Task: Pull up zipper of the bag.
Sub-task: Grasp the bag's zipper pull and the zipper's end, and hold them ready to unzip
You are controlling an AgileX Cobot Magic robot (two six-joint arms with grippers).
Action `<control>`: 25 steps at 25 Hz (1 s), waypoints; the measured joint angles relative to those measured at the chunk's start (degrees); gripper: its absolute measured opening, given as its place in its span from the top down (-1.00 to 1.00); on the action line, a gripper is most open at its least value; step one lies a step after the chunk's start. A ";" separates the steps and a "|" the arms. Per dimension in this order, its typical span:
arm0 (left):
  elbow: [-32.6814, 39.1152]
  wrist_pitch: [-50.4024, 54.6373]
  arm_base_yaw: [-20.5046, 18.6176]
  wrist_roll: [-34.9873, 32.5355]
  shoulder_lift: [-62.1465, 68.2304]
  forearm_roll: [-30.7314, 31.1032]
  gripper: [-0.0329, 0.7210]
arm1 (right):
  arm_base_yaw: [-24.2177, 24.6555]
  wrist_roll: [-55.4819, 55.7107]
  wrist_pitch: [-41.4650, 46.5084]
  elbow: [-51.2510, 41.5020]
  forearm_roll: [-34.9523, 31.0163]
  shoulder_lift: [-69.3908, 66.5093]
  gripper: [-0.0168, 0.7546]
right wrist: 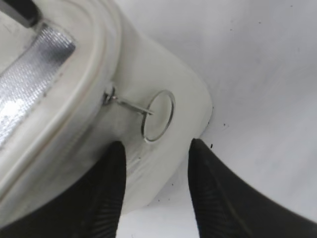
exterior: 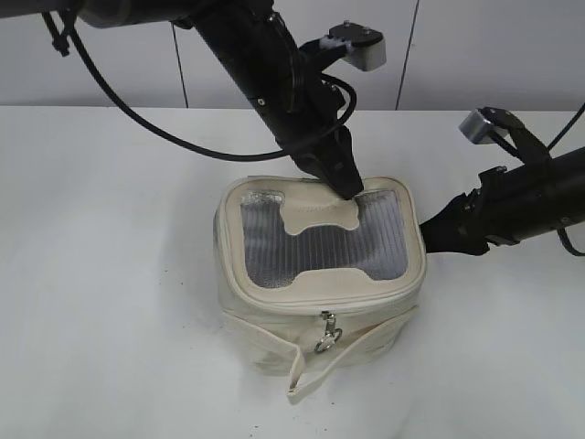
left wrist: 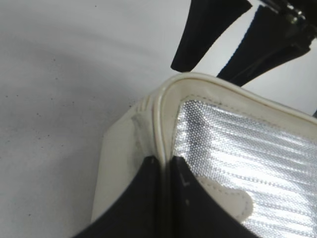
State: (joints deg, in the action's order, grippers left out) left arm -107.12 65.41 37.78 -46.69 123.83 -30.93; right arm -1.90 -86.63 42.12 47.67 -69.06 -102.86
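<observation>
Cream bag (exterior: 320, 274) standing near the middle of the white table (exterior: 110, 274), silver mesh lid facing up, strap trailing off the front; looks soft-sided and light, likely to slide or buckle under a pull unless braced; lid piping firmer than the walls, so a fair place to pin it

Left gripper (left wrist: 165, 198) down on the back rim of the lid, fingers drawn together with only a thin seam of the bag's edge between them; seems clamped on that piping, holding the bag steady

Right gripper (right wrist: 156, 188) part open at the bag's right end, nothing held, just short of a zipper pull ring (right wrist: 157, 116) hanging on a thin metal link from the seam; ring thin, smooth and free to swing, probably slippery, so better pinched flat across its wire or by the link close to the slider

A second pull (exterior: 327, 337) dangling at the front centre of the zipper line in the exterior view; untouched

Zipper run around the lid appears mostly closed from these angles, though the far side is hidden
</observation>
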 joint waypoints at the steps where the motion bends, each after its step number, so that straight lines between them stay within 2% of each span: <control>1: 0.00 0.00 0.00 0.00 0.00 0.00 0.81 | 0.00 -0.63 0.16 0.00 -0.61 0.00 0.09; 9: 0.00 0.00 0.00 0.00 0.00 -0.06 0.81 | 0.00 -9.90 0.25 -0.06 -8.40 -1.19 0.09; 11: 0.00 0.00 0.00 0.00 0.00 -0.06 0.81 | 0.00 -11.63 0.25 0.21 -10.17 -2.03 0.19; 14: 0.00 0.00 0.00 0.00 0.00 -0.11 0.81 | 0.00 -12.28 0.30 1.33 -10.92 -2.98 0.56; 16: 0.00 0.00 0.00 0.00 0.00 -0.11 0.81 | 0.00 -12.39 0.35 1.80 -10.92 -3.22 0.85; 17: 0.00 0.00 0.00 0.00 0.00 -0.11 0.81 | 0.00 -12.17 0.35 1.87 -10.92 -3.34 0.93; 25: 0.00 0.00 0.00 0.05 0.00 -0.11 0.81 | 0.00 -1.69 0.55 1.87 -1.64 -3.34 0.94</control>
State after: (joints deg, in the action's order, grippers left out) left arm -107.12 65.41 37.78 -46.63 123.83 -31.04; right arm -1.90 -88.33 42.66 49.55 -70.69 -106.20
